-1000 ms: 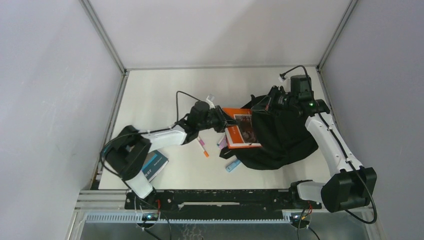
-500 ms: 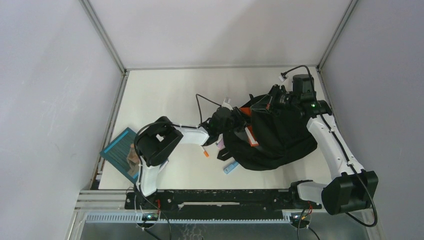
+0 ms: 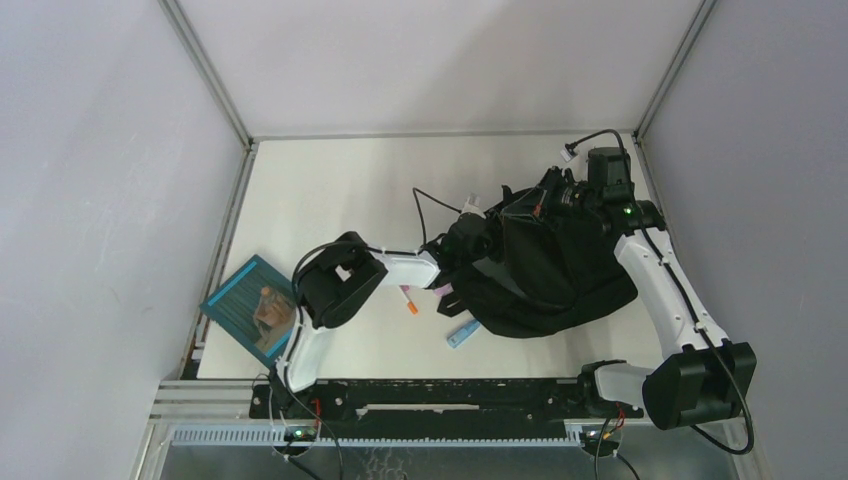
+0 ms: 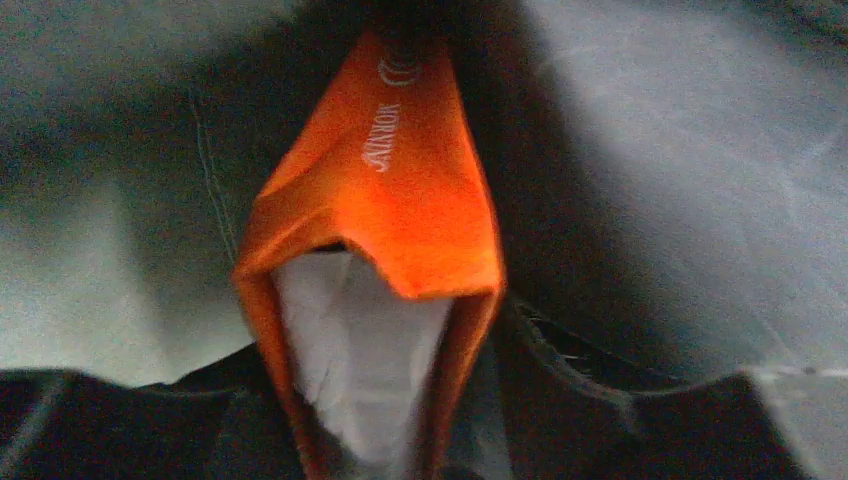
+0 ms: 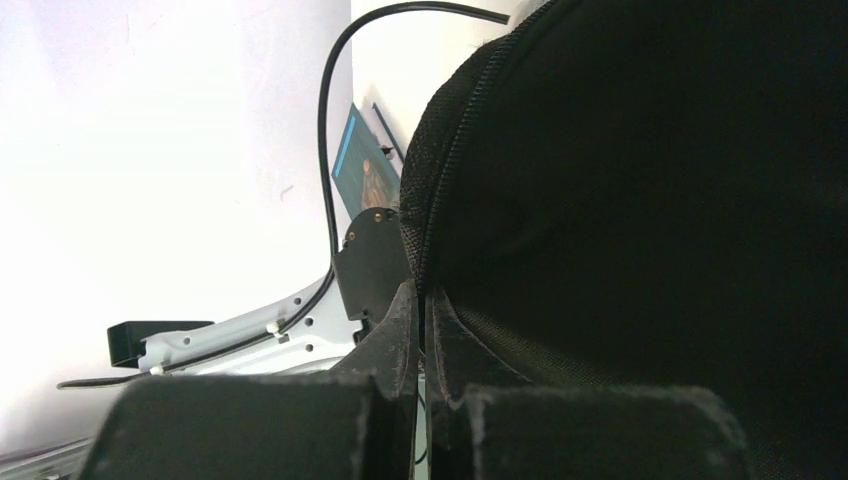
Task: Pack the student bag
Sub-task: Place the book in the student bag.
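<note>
Compared with a second ago, the left arm is reaching farther to the right. The thin orange softcover book [image 4: 400,200], which was lying half out of the opening, is now sitting inside the large soft black fabric backpack [image 3: 560,270]. The left hand [image 4: 375,430] is buried in that opening. In its wrist view the book is standing on edge straight ahead of it, white pages fanning slightly and dark lining closing in all around. This hand is spread and no longer pinching the book. The right hand [image 5: 422,330] is pressing its fingers together on the zipped rim of the backpack at the far side and is holding the fabric up. The backpack is lying on the right half of the pale tabletop [image 3: 340,190], with its mouth facing left toward the left arm. Just beside its near-left edge a small orange-tipped white pen [image 3: 408,300] and a small light-blue flat object [image 3: 462,334] are lying on the tabletop. Well apart from them, at the left edge, a teal-covered book [image 3: 250,308] is resting at an angle, now uncovered by the arm.
</note>
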